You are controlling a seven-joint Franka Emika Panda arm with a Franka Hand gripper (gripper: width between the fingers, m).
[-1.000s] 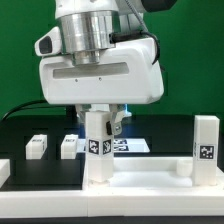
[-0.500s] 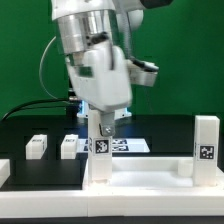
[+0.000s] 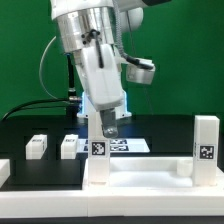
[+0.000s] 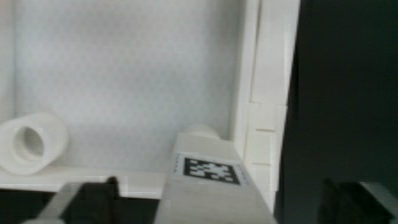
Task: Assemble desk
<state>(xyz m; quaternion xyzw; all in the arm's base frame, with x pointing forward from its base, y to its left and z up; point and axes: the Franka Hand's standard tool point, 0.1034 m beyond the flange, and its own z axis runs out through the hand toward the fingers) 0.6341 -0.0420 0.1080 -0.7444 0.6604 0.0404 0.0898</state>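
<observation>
The white desk top (image 3: 150, 183) lies along the front of the black table. Two square white legs with marker tags stand upright on it, one near the middle (image 3: 97, 150) and one at the exterior view's right (image 3: 205, 148). My gripper (image 3: 101, 122) hangs over the middle leg, turned edge-on, its dark fingers (image 3: 109, 125) at the leg's top. In the wrist view that leg (image 4: 222, 175) stands between my two fingers (image 4: 93, 198) with a gap on each side, so the gripper (image 4: 222, 205) is open. A round socket (image 4: 25, 146) shows on the desk top (image 4: 134, 70).
Two more white legs (image 3: 37, 146) (image 3: 68, 146) lie on the black table behind the desk top, at the exterior view's left. The marker board (image 3: 128, 145) lies flat behind the middle leg. A green backdrop stands at the back.
The gripper has turned about the middle leg, from broadside a second ago to edge-on now. The leg stays upright in place.
</observation>
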